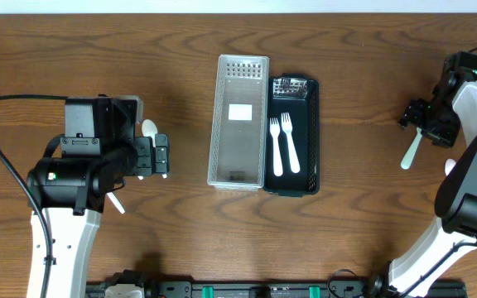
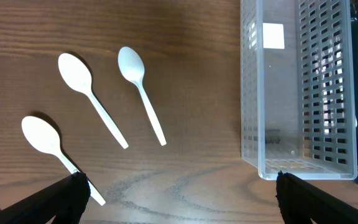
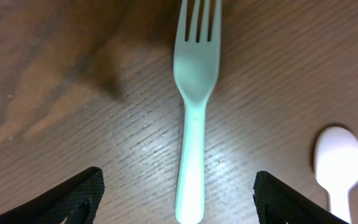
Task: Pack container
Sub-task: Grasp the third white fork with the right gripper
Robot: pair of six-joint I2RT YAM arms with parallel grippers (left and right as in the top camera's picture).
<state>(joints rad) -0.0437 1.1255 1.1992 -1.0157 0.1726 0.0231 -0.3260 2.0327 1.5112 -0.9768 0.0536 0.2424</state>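
Right gripper [image 3: 178,193] is open, hovering over the white plastic fork [image 3: 194,87] lying flat on the wooden table [image 3: 55,74], well off to the right of the clear perforated plastic container [image 1: 238,149]. Left gripper [image 2: 179,194] is wide open above some white plastic spoons [image 2: 76,73].

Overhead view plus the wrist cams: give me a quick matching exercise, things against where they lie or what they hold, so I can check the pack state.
Things:
1. clear container
2. black tray
3. some spoons
4. lone fork

Places or states:
A. lies on the table at its right side
B. holds two white forks
C. lie on the table left of the clear container
D. holds no cutlery

Pairs: 1-D; 2-B; 3-C; 4-A
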